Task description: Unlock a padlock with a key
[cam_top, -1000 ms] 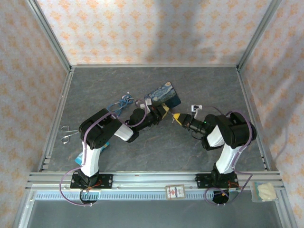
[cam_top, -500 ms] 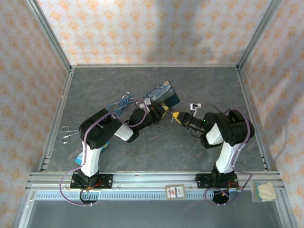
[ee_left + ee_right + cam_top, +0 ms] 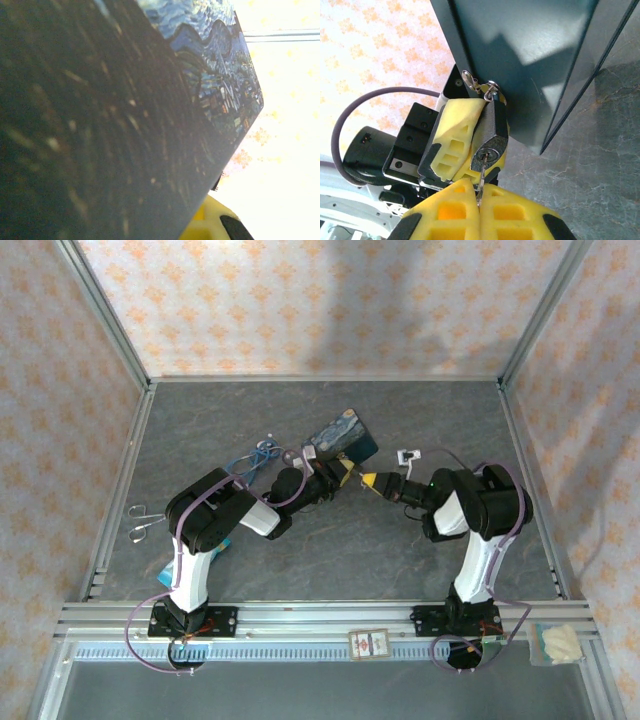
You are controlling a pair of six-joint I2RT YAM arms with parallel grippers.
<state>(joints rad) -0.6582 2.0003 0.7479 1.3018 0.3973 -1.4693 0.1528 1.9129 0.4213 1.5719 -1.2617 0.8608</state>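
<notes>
Centrally, left gripper [image 3: 346, 472] clamped on padlock [image 3: 493, 132] at tin [image 3: 343, 438] edge, right gripper [image 3: 480, 202] pinched on key [image 3: 482, 177] in its keyhole. Near tin, blue cable [image 3: 255, 457]; scissors [image 3: 144, 521] well apart. Tin blurred at left wrist, covering padlock.

Padlock [image 3: 494, 131]: small, black-bodied, tilted, with the silver keyway facing the right gripper and the shackle end away from it. Key [image 3: 481, 181]: thin silvery blade, near level, its tip entered in the keyway.
</notes>
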